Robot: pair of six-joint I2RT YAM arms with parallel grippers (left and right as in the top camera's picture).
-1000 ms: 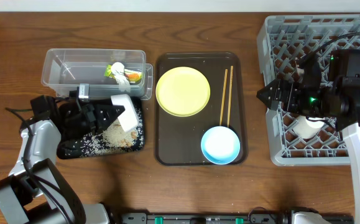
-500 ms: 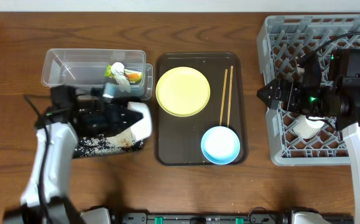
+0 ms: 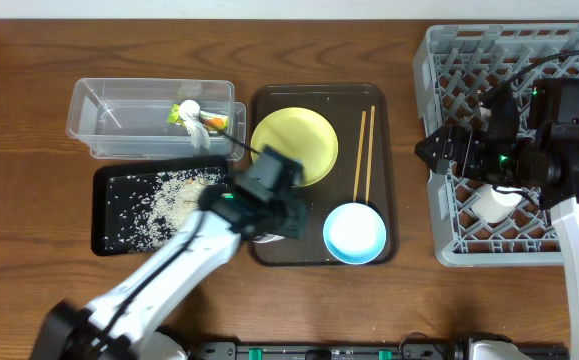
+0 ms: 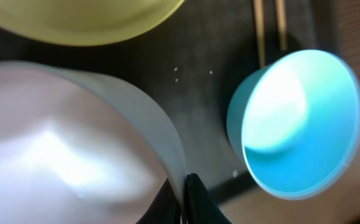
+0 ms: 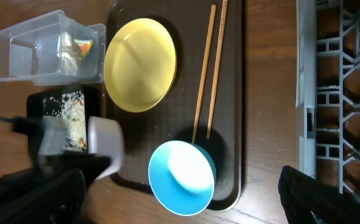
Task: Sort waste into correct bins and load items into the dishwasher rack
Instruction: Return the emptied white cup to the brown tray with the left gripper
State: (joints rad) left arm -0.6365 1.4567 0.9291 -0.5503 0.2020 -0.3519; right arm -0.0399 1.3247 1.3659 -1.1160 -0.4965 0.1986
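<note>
My left gripper is shut on the rim of the white bowl and holds it over the front left of the brown serving tray. The bowl also shows in the right wrist view. The light blue bowl, yellow plate and chopsticks lie on that tray. Rice scraps lie in the black tray. The green wrapper and tissue lie in the clear tub. My right gripper is open and empty at the left edge of the grey rack, which holds the white cup.
The clear tub and the black tray sit one behind the other left of the serving tray. Bare wood table lies at the far left and along the front edge. The right arm's body covers the middle of the rack.
My left arm swung right from the black tray to over the serving tray, carrying the white bowl. The rice in the black tray is now uncovered. The right arm has not moved.
</note>
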